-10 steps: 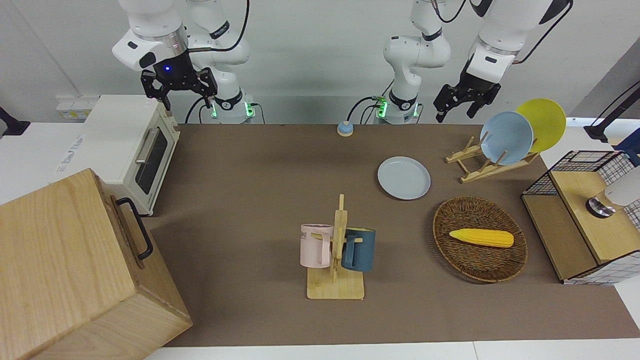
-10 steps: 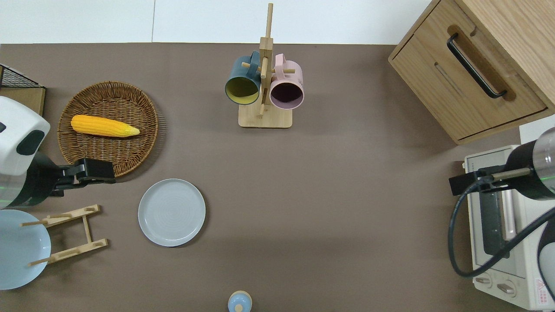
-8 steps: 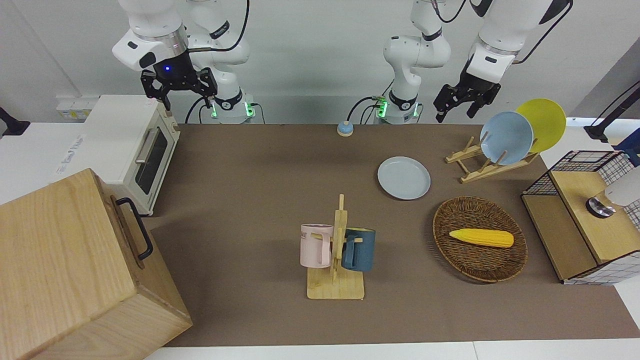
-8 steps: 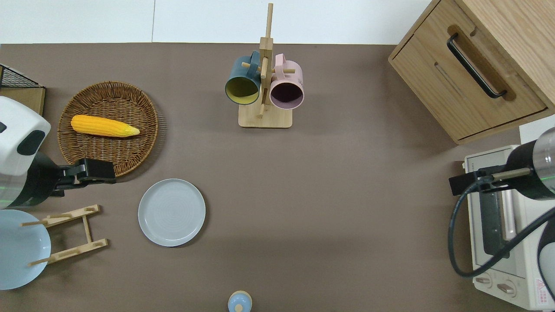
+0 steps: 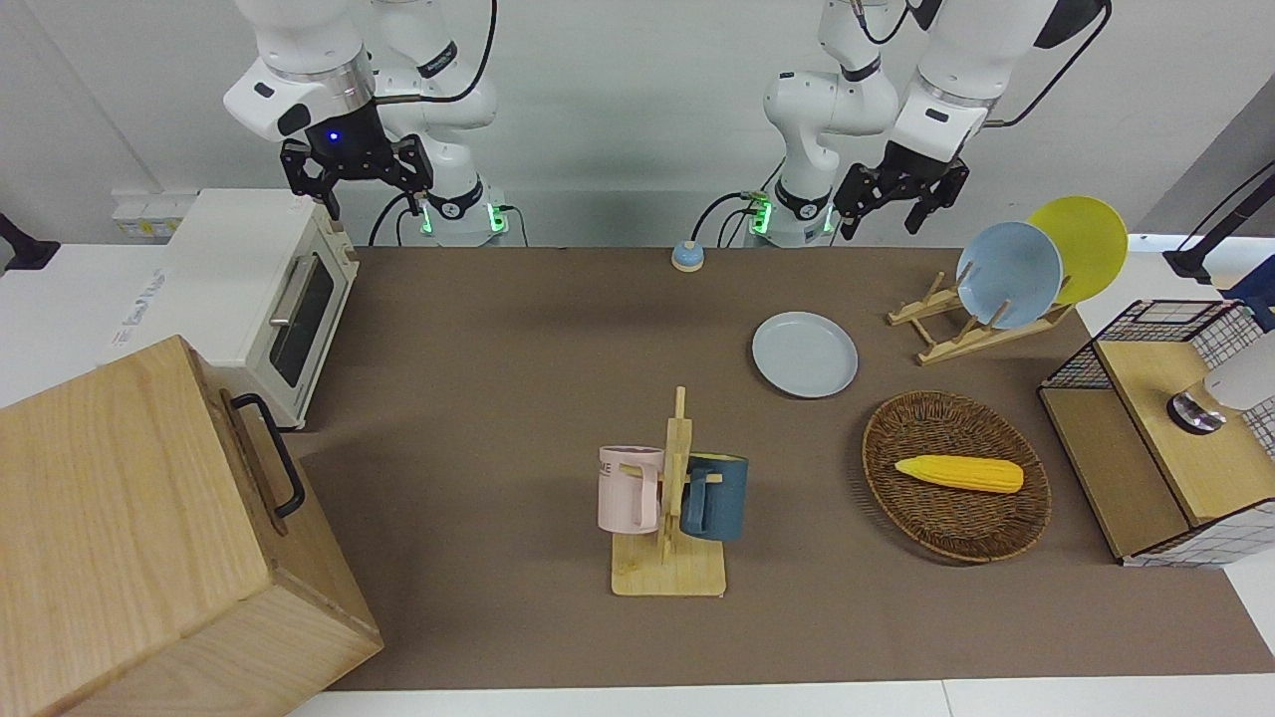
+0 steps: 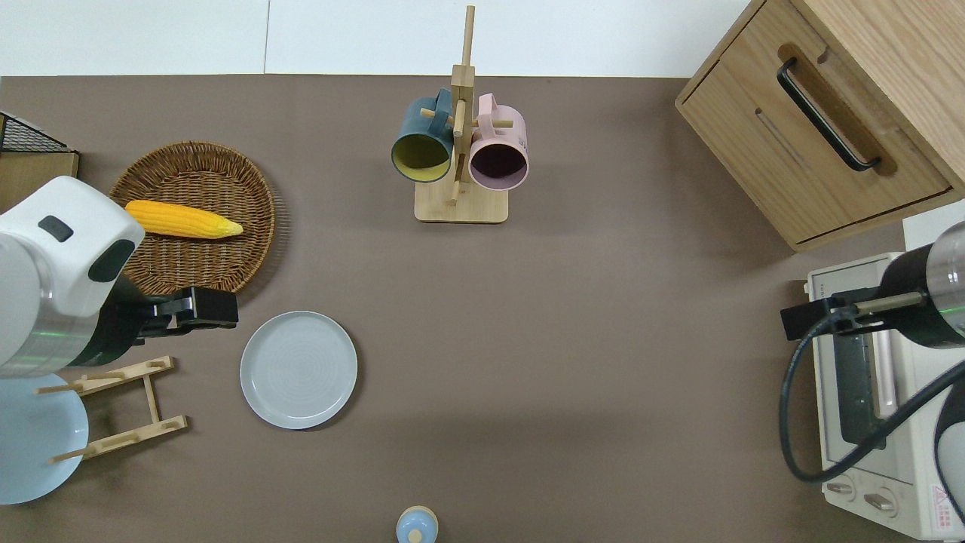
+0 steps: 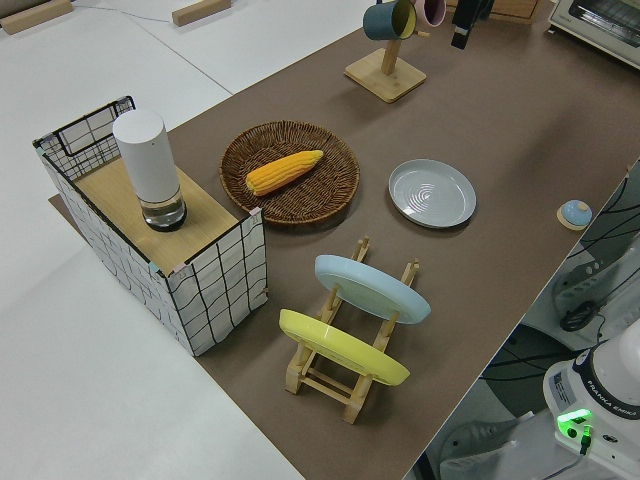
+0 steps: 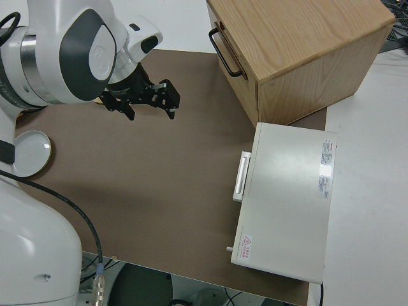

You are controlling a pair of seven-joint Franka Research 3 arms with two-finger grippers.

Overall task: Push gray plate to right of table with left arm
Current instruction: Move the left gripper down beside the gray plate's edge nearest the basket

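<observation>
— Where do we find the gray plate (image 6: 298,369)?
— Flat on the table (image 6: 573,362), just beside the dish rack (image 6: 121,408), nearer the robots than the wicker basket (image 6: 192,260).
— And the left gripper (image 5: 892,204)?
— Airborne beside the plate; its fingers look spread, we think. The right arm is parked.

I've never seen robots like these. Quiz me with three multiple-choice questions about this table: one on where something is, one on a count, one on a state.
1. Where does the corn lie?
A. in the basket
B. on the gray plate
C. in the toaster oven

2. How many mugs hang on the mug tree?
A. one
B. two
C. three

3. What is on the gray plate?
A. a mug
B. corn
C. nothing

Answers:
1. A: the corn lies in the basket.
2. B: a pink mug and a blue mug hang on the mug tree.
3. C: the gray plate lies bare on the table, and the left gripper is up off it.
</observation>
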